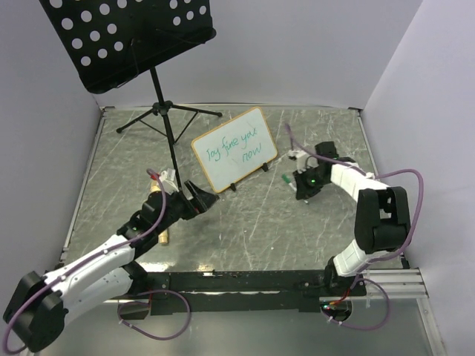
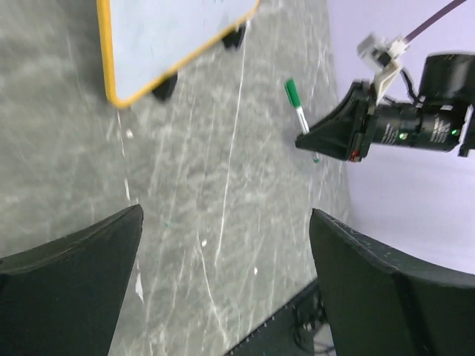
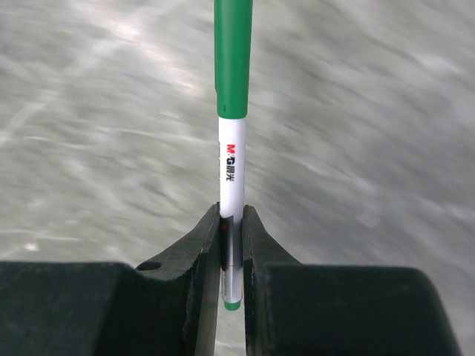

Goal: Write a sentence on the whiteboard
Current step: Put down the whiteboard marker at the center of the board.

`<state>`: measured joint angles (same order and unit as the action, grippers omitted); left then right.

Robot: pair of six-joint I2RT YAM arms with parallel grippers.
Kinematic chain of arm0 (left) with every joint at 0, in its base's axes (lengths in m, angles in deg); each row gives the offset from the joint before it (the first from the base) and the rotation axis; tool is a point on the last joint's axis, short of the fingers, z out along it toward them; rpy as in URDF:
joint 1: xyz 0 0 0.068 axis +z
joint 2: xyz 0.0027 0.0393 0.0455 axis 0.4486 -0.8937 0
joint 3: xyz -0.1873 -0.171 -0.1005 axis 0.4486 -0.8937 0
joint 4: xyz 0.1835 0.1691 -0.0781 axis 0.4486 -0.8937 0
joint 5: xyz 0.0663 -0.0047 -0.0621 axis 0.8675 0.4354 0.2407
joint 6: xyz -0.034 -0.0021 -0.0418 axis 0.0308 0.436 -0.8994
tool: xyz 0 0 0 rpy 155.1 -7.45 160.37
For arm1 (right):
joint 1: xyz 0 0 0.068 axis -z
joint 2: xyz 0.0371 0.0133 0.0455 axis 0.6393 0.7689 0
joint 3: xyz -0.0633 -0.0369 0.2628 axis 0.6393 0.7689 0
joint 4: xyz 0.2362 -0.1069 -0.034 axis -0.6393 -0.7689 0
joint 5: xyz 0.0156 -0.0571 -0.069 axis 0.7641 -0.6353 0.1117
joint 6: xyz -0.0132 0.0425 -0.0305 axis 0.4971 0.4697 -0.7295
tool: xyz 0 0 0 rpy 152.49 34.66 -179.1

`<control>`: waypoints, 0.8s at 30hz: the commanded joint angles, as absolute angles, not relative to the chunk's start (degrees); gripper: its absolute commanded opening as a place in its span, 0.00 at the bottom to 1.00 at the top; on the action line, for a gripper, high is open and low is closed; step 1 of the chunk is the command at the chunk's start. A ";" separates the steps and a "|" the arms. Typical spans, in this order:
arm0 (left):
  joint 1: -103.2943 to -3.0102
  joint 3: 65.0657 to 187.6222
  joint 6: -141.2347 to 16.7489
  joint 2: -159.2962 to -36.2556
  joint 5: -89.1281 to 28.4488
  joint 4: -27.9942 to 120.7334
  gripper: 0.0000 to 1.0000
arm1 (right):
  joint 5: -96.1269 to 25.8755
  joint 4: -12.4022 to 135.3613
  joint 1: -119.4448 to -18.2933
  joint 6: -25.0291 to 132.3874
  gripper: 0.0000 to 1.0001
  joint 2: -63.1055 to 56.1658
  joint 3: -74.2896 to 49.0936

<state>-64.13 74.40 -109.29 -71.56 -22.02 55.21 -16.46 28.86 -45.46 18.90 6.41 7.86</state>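
The whiteboard (image 1: 234, 148), white with a tan wooden frame, stands tilted on small black feet at the table's middle, with green handwriting on it. Its lower corner shows in the left wrist view (image 2: 171, 37). My right gripper (image 1: 298, 182) is to the right of the board, low over the table, shut on a white marker with a green cap (image 1: 286, 179). In the right wrist view the marker (image 3: 231, 148) sticks straight out from between the jaws (image 3: 231, 222). The marker (image 2: 299, 115) and right gripper (image 2: 326, 137) also show in the left wrist view. My left gripper (image 1: 199, 199) is open and empty, in front of the board's left end, and its jaws (image 2: 226, 245) are wide apart.
A black perforated music stand (image 1: 133, 37) stands at the back left on a tripod (image 1: 159, 111), its pole just left of the board. A tan object (image 1: 162, 236) lies partly under my left arm. Grey walls enclose the marbled table (image 1: 252, 230).
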 commanded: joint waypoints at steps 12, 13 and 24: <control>-63.66 76.68 -100.76 -59.38 -13.82 40.49 0.98 | -20.53 28.94 -34.74 15.49 0.18 18.28 -1.83; -63.65 76.94 -100.41 -59.02 -13.64 40.14 0.98 | -20.53 28.85 -34.56 15.40 0.23 18.37 -2.00; -63.57 81.06 -96.90 -59.02 -12.94 36.45 0.99 | -19.74 27.36 -33.06 15.49 0.55 12.84 -2.27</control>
